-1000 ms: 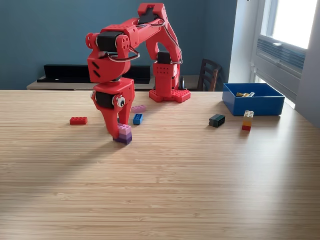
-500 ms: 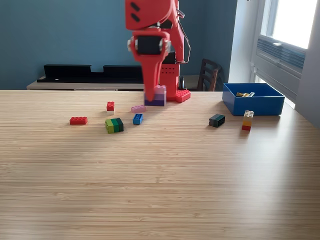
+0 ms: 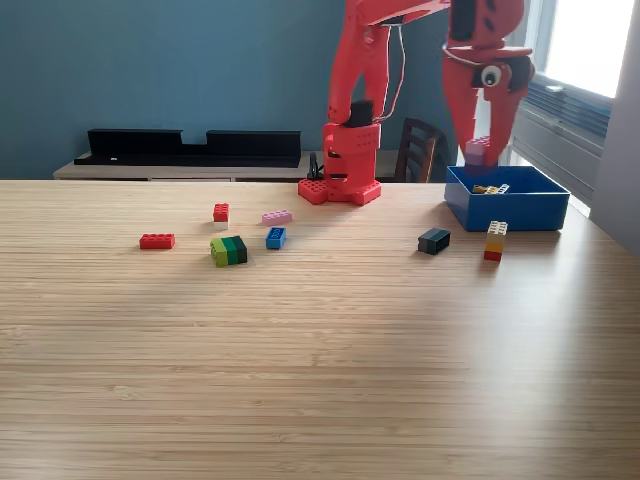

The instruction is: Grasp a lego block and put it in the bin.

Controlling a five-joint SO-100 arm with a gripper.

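Gripper [image 3: 480, 150] hangs over the blue bin [image 3: 507, 209] at the exterior view's right, jaws clamped on a pink-purple lego block [image 3: 478, 151], held above the bin's rim. Small blocks [image 3: 490, 188] lie inside the bin. Other blocks are scattered on the table [image 3: 320, 360].
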